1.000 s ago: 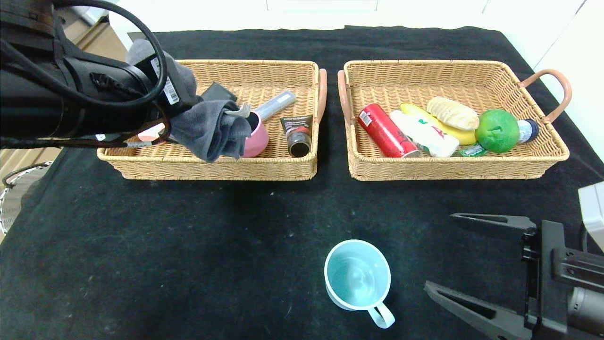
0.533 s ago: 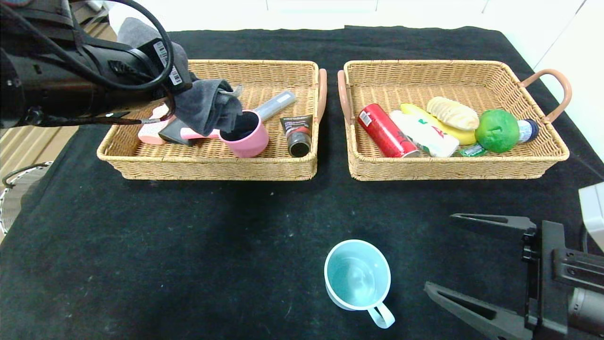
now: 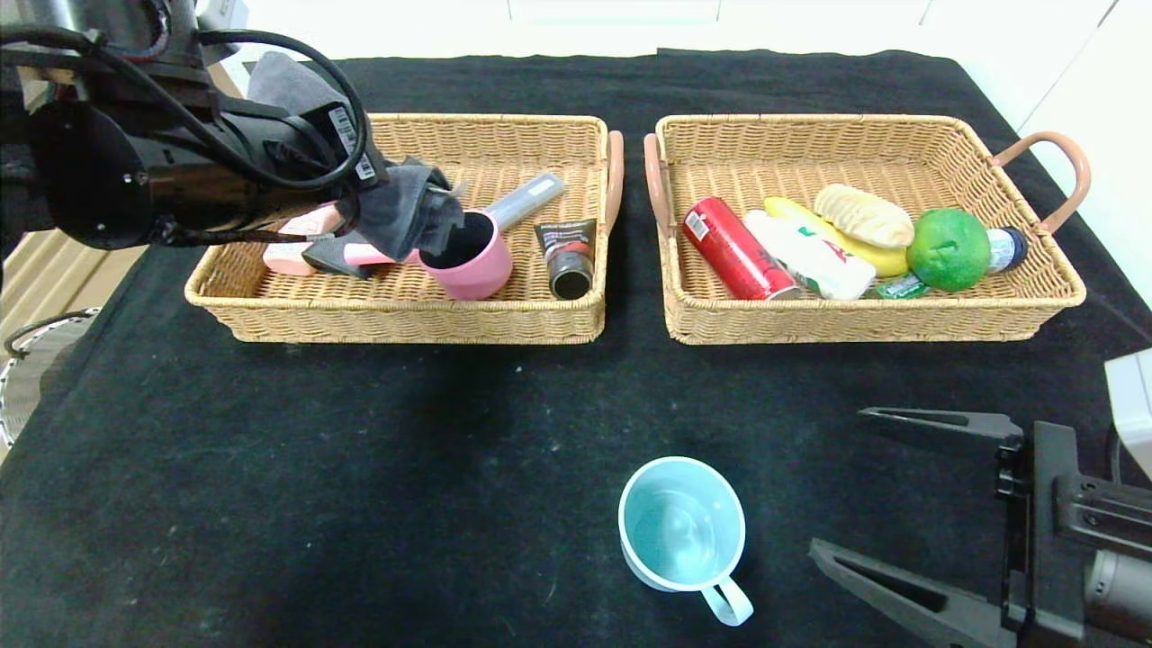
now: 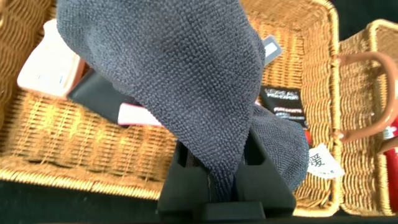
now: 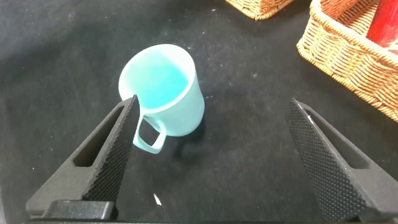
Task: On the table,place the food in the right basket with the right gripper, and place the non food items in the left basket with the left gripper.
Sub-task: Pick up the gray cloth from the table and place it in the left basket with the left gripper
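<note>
My left gripper (image 3: 409,209) hangs over the left basket (image 3: 396,315), shut on a dark grey cloth (image 4: 180,68) that drapes over its fingers and hides them. The cloth's lower end lies against a pink mug (image 3: 468,261) in that basket. The right basket (image 3: 864,322) holds the food: a red can (image 3: 738,247), a green lime (image 3: 948,249) and a ridged bread loaf (image 3: 862,214). My right gripper (image 3: 835,479) stands open low over the table (image 3: 360,468) at the near right. A light blue mug (image 5: 165,87) sits upright just beyond one of its fingers.
The left basket also holds a black tube (image 3: 567,256), a grey tube (image 3: 526,200) and a pink-and-white box (image 3: 292,256). A banana (image 3: 886,261), a white packet (image 3: 810,255) and a small bottle (image 3: 1003,247) lie among the food. Pink loop handles (image 3: 615,171) nearly meet between the baskets.
My left arm has drawn back and up over the left basket, taking the cloth with it and uncovering the pink-and-white box. The right arm and the blue mug have not moved.
</note>
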You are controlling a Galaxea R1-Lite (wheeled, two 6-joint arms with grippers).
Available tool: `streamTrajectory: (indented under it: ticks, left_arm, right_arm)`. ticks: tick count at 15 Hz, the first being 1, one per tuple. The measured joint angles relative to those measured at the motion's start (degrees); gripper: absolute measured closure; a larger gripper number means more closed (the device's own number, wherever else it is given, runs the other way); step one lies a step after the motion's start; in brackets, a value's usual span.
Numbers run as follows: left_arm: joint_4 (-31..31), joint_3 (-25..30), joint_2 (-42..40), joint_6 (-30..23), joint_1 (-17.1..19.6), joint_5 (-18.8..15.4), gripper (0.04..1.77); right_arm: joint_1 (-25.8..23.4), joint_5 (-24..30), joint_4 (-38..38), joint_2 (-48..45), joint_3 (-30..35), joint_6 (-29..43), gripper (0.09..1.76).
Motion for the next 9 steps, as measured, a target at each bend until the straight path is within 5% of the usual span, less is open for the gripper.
streamTrajectory:
  ticks: [4,9]
  left_arm:
    - [-0.09,0.17,0.69,-0.11,0.04,0.02,0.93]
    - [-0.02,0.59,0.66,-0.05,0.37,0.00,0.54]
  right_arm:
    - [0.00,0.00,0.00,-0.02,0.00,0.01,0.14]
    - [0.00,0.02,0.02,-0.05,-0.02,0.00,0.14]
